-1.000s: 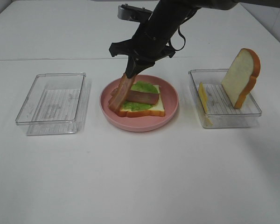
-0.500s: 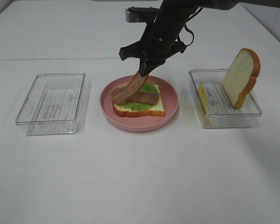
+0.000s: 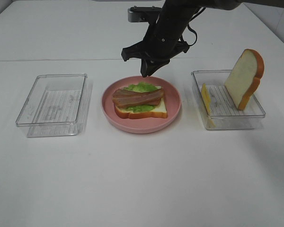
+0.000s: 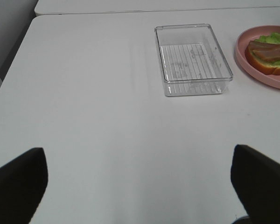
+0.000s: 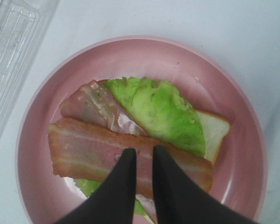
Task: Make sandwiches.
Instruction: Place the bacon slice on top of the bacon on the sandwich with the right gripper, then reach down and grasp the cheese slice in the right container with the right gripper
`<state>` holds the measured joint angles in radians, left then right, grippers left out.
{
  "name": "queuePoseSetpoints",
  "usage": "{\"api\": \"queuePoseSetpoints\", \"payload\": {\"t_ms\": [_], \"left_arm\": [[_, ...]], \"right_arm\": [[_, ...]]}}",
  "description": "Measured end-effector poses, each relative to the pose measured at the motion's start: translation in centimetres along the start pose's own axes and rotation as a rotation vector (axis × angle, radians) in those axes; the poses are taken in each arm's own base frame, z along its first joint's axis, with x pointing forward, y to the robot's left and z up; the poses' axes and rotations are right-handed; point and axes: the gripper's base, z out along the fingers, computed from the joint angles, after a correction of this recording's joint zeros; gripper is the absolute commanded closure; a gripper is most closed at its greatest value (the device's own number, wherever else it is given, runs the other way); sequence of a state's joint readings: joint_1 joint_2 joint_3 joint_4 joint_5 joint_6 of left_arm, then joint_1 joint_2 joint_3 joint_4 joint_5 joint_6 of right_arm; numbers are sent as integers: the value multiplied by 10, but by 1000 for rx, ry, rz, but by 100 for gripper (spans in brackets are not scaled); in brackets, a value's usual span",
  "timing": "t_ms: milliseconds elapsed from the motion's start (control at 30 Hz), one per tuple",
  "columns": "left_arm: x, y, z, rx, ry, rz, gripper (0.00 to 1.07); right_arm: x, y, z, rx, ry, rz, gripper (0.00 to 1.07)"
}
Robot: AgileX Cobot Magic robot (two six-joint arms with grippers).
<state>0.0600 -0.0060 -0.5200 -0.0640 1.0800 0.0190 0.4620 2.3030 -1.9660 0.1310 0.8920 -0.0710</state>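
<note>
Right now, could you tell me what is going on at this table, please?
A sandwich is being assembled. The right pincer hangs just above the pink plate, jaws only slightly apart and holding nothing. On the plate, two bacon strips lie on lettuce over a bread slice. The cheese slice and a second bread slice wait in the clear tray on the right. The left pincer is open over bare table, away from it all.

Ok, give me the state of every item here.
Sandwich: unfinished, bacon on top, no top slice.
Plate: holds the sandwich.
Left tray: empty.
Right tray: holds cheese and bread.
Cheese: on edge against the tray wall.
Bread: standing, leaning.
Right gripper: slightly open over sandwich, holding nothing.
Left gripper: wide open, holding nothing.
</note>
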Motion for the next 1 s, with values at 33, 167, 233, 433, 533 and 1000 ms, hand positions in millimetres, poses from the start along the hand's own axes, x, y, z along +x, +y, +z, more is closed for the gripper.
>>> {"api": "queuePoseSetpoints", "payload": {"t_ms": [33,167,233,433,533,1000], "left_arm": [[0,0,0,0,0,0,8],[0,0,0,0,0,0,8],[0,0,0,0,0,0,8],[0,0,0,0,0,0,8],[0,0,0,0,0,0,8],[0,0,0,0,0,0,8]], "right_arm": [[0,0,0,0,0,0,88],[0,-2,0,18,1,-11,68],[0,-2,0,23,2,-15,48],[3,-3,0,27,32,-15,8],[3,-2,0,27,37,-7,8],[-12,4,-53,21,82,86,8]]}}
